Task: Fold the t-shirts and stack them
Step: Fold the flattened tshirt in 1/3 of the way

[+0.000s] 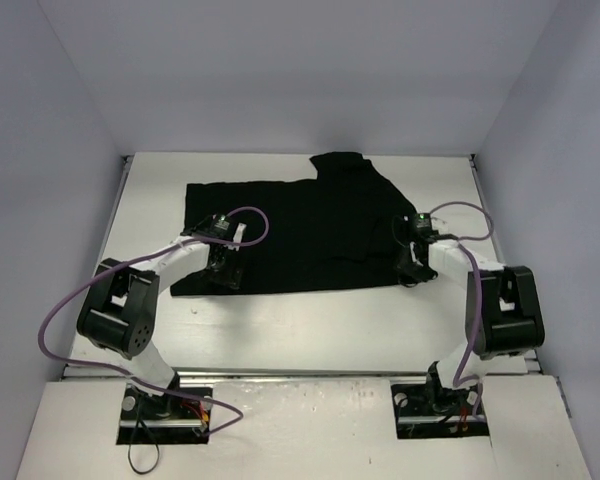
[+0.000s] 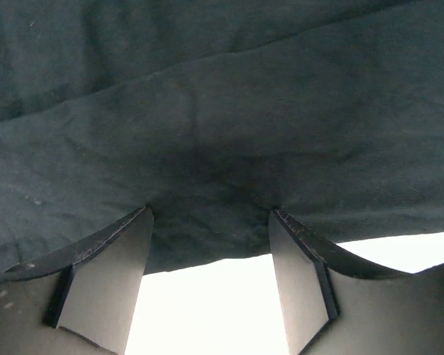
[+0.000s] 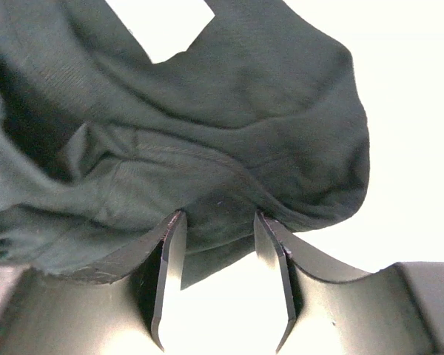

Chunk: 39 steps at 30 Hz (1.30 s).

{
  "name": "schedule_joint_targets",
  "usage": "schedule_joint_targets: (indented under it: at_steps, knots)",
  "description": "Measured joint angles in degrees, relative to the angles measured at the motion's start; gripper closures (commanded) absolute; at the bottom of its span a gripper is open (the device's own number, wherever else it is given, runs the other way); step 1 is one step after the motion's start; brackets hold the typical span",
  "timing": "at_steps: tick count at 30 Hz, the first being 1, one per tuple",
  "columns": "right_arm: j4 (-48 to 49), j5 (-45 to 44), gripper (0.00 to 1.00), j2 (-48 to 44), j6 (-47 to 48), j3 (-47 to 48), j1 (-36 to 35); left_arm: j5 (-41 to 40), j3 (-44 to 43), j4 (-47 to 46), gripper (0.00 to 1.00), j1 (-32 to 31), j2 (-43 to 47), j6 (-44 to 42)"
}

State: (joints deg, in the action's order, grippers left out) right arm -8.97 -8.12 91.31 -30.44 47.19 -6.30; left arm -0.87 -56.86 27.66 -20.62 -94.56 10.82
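Currently my left gripper [image 1: 224,272] and right gripper [image 1: 410,268] both stand spread over the near edge of the plain black soft-fabric t-shirt [image 1: 310,225], pinching nothing. It lies flat on the white table [image 1: 310,320], long axis left-to-right, stretching away from both arms.

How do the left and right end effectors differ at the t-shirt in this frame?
The left end effector stands wider open than the right end effector. The left meets a flat stretch of the near edge of the t-shirt; the right faces bunched cloth at the shirt's right side, with a flap reaching into its gap. Both are open and down at the shirt.
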Motion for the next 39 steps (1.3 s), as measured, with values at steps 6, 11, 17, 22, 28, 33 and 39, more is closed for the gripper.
schedule_joint_targets:
  at_steps: [6,11,17,22,28,33,39]
  knots:
    - [-1.4,-1.9,0.58,-5.2,-1.4,-4.6,6.4,0.9,0.0,0.4,0.41,1.6,-0.1,0.6]
    - [-6.3,-4.6,0.59,-8.2,0.1,-3.5,4.7,1.1,0.0,0.8,0.41,1.6,0.3,0.4]
    - [-8.3,-3.6,0.62,-9.5,3.0,10.5,-5.0,1.1,-0.2,1.8,0.41,0.2,6.7,-1.2]
    - [-6.4,-0.2,0.64,-6.4,2.9,18.9,-5.8,1.1,-2.1,1.9,0.41,-1.4,11.8,-2.6]
    - [-6.7,2.1,0.65,0.1,-1.1,18.2,-8.7,2.2,-2.3,2.2,0.41,-1.6,12.5,-3.0]
    - [-6.3,3.4,0.65,2.4,-4.7,15.4,-12.1,2.7,-2.3,2.2,0.4,-1.6,12.5,-3.0]
    - [-4.2,4.1,0.67,4.4,-8.3,12.9,-13.2,3.3,-2.2,2.3,0.41,-1.6,12.5,-3.0]
